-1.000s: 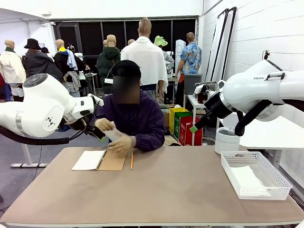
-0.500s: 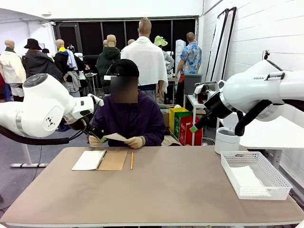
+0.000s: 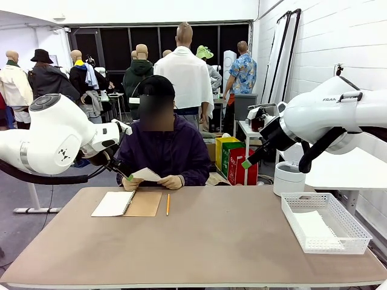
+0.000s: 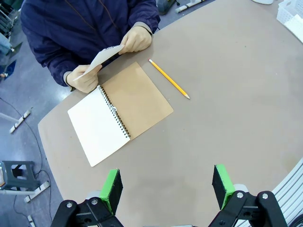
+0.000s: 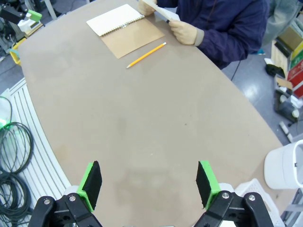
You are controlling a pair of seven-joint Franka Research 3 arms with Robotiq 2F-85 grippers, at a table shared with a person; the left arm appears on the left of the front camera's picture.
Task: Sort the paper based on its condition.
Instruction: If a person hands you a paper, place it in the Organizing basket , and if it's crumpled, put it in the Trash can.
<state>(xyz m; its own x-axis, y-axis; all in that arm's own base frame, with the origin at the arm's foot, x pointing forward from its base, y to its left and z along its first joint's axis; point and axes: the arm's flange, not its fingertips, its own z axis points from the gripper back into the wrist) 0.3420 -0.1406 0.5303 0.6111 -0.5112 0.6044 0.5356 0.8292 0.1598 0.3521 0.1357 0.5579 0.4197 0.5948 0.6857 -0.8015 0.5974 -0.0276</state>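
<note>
1. In the front view the left gripper (image 3: pixel 126 174) is hard to make out against the person's dark sleeve. The right wrist view cuts the held paper (image 5: pixel 158 10) at its top edge.
2. The person's hands (image 3: pixel 172 180) hold that sheet above the table's (image 3: pixel 224 248) far edge, behind the open spiral notebook (image 3: pixel 127 203) and pencil (image 3: pixel 167 204). More white paper lies in the mesh basket (image 3: pixel 305 195).
3. The left gripper and the right gripper (image 5: pixel 147 182) hang over bare tabletop, jaws spread wide and holding nothing. The middle of the table is free.
4. A second ago the sheet was held close to the notebook. Now it is tilted, clear of the notebook.
</note>
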